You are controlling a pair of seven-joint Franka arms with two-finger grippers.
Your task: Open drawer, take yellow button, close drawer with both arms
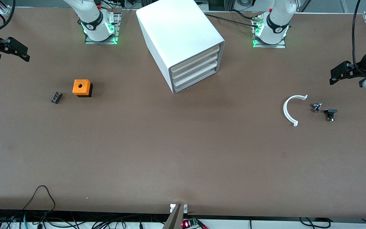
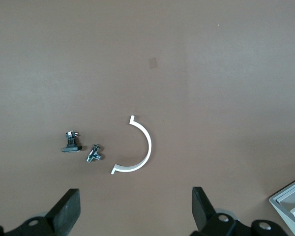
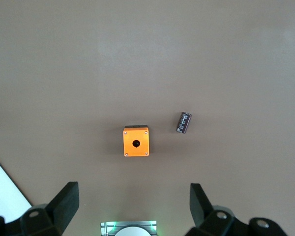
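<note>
cabinet (image 1: 183, 41) mid-table, all four fronts flush; top drawer (image 1: 195, 58) shut, contents hidden | button unseen | left gripper (image 2: 135, 209) jaws apart, raised at left arm's table end | right gripper (image 3: 134, 206) jaws apart, above right arm's end

Two white, rounded arms are seen, each rising from a base ringed by a black band with a small round white marking. Green light is cast at the foot of both bases, which are bolted to metal plates on the table. Black cables are run to the left arm's base. Each arm is finished with a matte black two-finger gripper: the right gripper (image 1: 22, 54) and the left gripper (image 1: 335, 74) are made of blocky, angular parts. In the wrist views, the fingers (image 2: 66, 209) are shown as flat black wedges (small round screw holes are visible in the bodies beneath them)
</note>
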